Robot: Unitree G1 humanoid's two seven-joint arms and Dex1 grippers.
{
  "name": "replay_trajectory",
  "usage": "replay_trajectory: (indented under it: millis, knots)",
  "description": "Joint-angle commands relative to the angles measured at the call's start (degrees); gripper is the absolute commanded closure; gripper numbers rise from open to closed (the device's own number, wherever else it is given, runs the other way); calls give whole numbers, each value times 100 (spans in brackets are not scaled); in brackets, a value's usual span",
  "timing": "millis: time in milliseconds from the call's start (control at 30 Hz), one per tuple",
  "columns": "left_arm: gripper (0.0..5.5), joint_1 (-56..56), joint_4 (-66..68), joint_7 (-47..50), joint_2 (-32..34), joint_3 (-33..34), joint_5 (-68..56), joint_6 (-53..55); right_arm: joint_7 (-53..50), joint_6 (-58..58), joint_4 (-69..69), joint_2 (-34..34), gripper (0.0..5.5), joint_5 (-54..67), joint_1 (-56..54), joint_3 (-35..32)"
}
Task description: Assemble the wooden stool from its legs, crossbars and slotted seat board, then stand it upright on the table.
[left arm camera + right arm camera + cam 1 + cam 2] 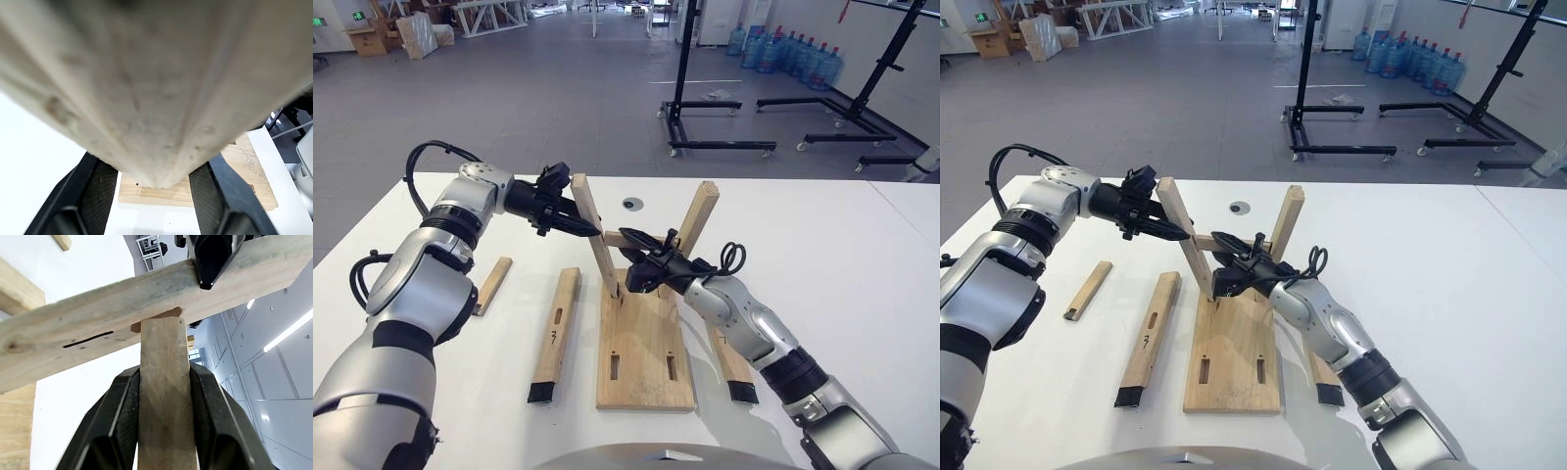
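Pale wood seat board [644, 352], slotted, lies flat on the white tabletop [862, 294], its long axis running away from the robot. Two legs rise from its far end: the left leg [609, 266] leans up and leftward, the right leg [702, 208] up and rightward. A crossbar [164, 347] spans level between them, its end meeting the left leg. The left gripper [585, 227] has its fingers [100, 193] clamped on the left leg. The right gripper [164, 382] grips the crossbar. Left of the board lie a black-footed loose leg [555, 335] and a short bar [492, 284].

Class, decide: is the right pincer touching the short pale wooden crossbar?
Touching. The right wrist view shows the black fingers of the right pincer pressed against both sides of the short pale wooden crossbar, with no gap.
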Motion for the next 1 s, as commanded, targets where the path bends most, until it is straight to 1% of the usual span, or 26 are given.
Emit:
replay_trajectory:
  millis: [33, 267, 333, 367, 433, 667, 733, 900, 1000]
  knots:
    - [349, 524, 388, -5, -76, -309, 979, -44, 602, -149, 284, -175, 422, 119, 241, 346]
    - [349, 511, 381, -6, -123, -315, 1040, -70, 890, -95, 494, -142, 422, 211, 144, 471]
    - [349, 490, 397, -6, -129, -317, 1058, -81, 798, -203, 497, -162, 422, 248, 137, 448]
    - [349, 482, 404, -6, -128, -317, 1066, -86, 755, -260, 491, -167, 392, 302, 134, 423]
    - [349, 470, 416, -6, -114, -319, 1079, -96, 693, -389, 484, -169, 369, 490, 127, 337]
    - [349, 414, 480, -5, -97, -287, 1120, -125, 378, -751, 447, -214, 226, 755, -65, 70]
    - [349, 401, 490, -5, -103, -292, 1137, -141, 274, -812, 446, -179, 198, 788, -115, -13]
    - [349, 399, 497, -5, -102, -297, 1178, -163, 75, -1076, 352, -89, 97, 1091, -224, -280]
    - [349, 395, 494, -5, -96, -320, 1199, -177, 140, -1386, 223, -85, 94, 1774, -262, -577]
